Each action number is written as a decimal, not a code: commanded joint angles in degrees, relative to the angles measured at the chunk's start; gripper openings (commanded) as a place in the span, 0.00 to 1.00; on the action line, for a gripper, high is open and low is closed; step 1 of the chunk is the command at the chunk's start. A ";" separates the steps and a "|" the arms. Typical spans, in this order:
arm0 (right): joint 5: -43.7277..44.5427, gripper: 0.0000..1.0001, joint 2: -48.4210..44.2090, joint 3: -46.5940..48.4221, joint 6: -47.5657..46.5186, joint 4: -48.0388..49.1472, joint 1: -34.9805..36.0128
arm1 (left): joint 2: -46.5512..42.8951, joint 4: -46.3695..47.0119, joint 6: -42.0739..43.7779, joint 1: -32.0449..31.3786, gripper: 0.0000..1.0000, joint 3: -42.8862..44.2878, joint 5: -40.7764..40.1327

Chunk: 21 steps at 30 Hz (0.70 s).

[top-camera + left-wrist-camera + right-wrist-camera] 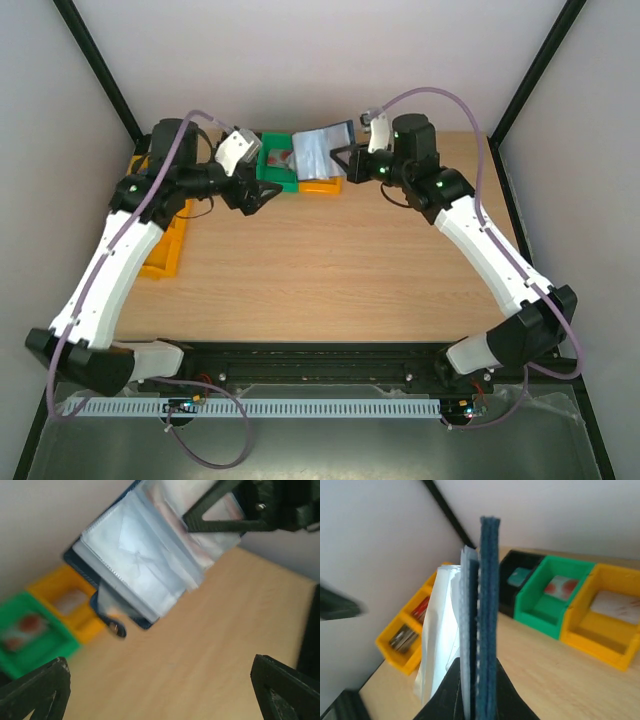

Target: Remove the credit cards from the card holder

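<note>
Right claw clamped on one edge of the card holder, held up in the air by the back bins, left claw wide open and empty beside it; a pull on its clear sleeves could twist the holder out of that thin pinch.

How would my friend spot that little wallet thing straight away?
Look at the far edge of the wooden table, by the row of coloured bins. The right arm holds the card holder up off the table in its jaws. Unlike the rigid green and yellow bins, it is a dark-blue wallet hanging open, showing pale see-through sleeves.
</note>
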 commanded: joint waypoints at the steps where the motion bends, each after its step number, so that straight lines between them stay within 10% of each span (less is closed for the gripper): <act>1: -13.55 0.02 -4.28 -5.37 0.02 10.28 1.35 | 4.46 11.40 -23.15 5.07 0.99 -4.34 28.70; 12: -25.51 0.02 -3.91 -9.45 5.20 25.16 2.86 | 12.50 7.99 -15.25 5.61 0.93 -0.24 39.37; 21: -28.44 0.08 -2.32 -10.04 5.36 25.55 2.85 | 12.87 1.35 -9.08 2.53 0.02 0.72 43.12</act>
